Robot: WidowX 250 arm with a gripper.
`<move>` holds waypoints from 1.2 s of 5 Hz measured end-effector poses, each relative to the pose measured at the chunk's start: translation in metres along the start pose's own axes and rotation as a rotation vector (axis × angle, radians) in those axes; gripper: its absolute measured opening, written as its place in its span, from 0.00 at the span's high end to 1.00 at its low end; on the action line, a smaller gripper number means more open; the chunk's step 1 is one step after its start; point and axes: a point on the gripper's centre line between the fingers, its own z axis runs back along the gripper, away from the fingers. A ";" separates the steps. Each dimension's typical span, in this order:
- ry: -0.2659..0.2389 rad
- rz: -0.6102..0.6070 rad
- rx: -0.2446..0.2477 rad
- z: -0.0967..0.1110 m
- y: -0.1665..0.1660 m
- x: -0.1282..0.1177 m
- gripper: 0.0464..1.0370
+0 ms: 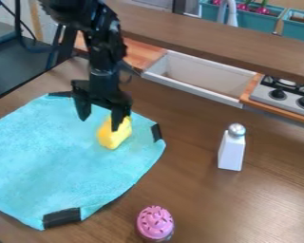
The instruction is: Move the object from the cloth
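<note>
The black gripper (101,118) hangs over the upper right part of the turquoise cloth (53,156), its two fingers spread open. A yellow object (114,135) lies on the cloth just below and to the right of the gripper. The right finger overlaps the object's upper part in the view, and I cannot tell whether they touch. The left finger stands off to the object's left, above the cloth.
A white shaker with a silver top (231,151) stands on the brown table to the right. Near the front edge is a pink-topped cupcake toy (155,223). A white sink (199,78), a stove (284,97) and a raised wooden ledge (224,42) line the back.
</note>
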 end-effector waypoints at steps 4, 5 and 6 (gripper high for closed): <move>0.115 -0.026 -0.139 -0.035 0.005 0.002 0.09; 0.111 -0.032 -0.139 -0.035 0.008 0.002 0.31; 0.118 -0.049 -0.150 -0.035 0.006 -0.005 0.32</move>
